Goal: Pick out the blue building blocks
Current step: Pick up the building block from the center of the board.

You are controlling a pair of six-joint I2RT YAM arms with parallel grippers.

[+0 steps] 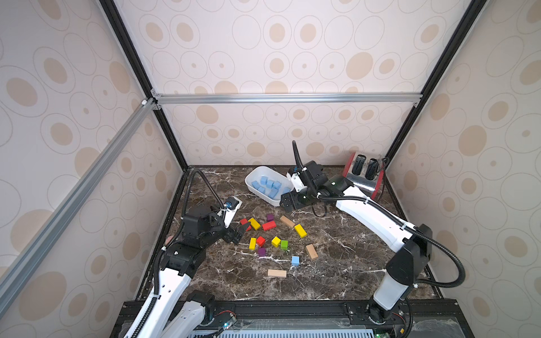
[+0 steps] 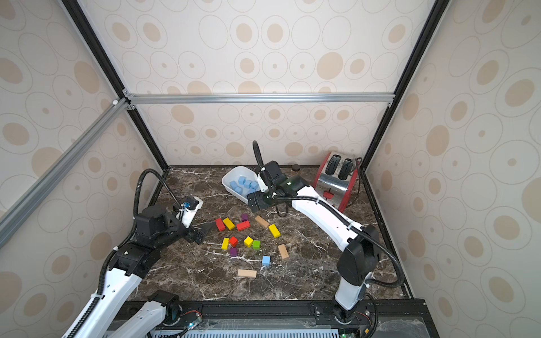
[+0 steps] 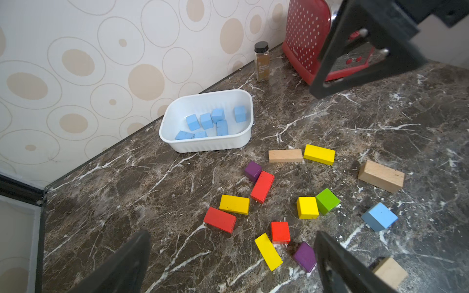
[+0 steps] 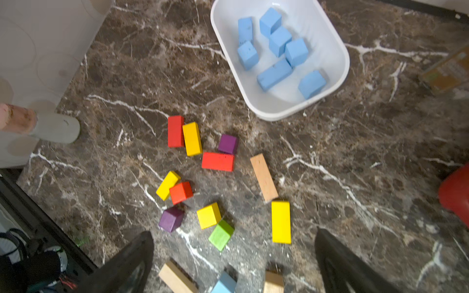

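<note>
Blue building blocks (image 1: 269, 185) mostly sit in white tray (image 1: 248, 183), upper centre of both top views; seven countable in right wrist view. One blue cube (image 1: 295, 260) lies loose on marble table (image 1: 351, 263), at lower edge of the block scatter, near tan brick (image 1: 311, 251) and well apart from tray. Right gripper (image 4: 234, 241) hangs just right of tray in top views, jaws spread wide, nothing between them. Left gripper (image 3: 232, 242) sits at left of scatter, tips near red brick (image 2: 220, 224), jaws spread wide too, empty. Red, yellow, green, purple and tan blocks lie scattered mid-frame below tray. Toaster (image 1: 363, 175) stands in upper right corner of table, spice jar (image 3: 262, 62) against wall between it and tray.
</note>
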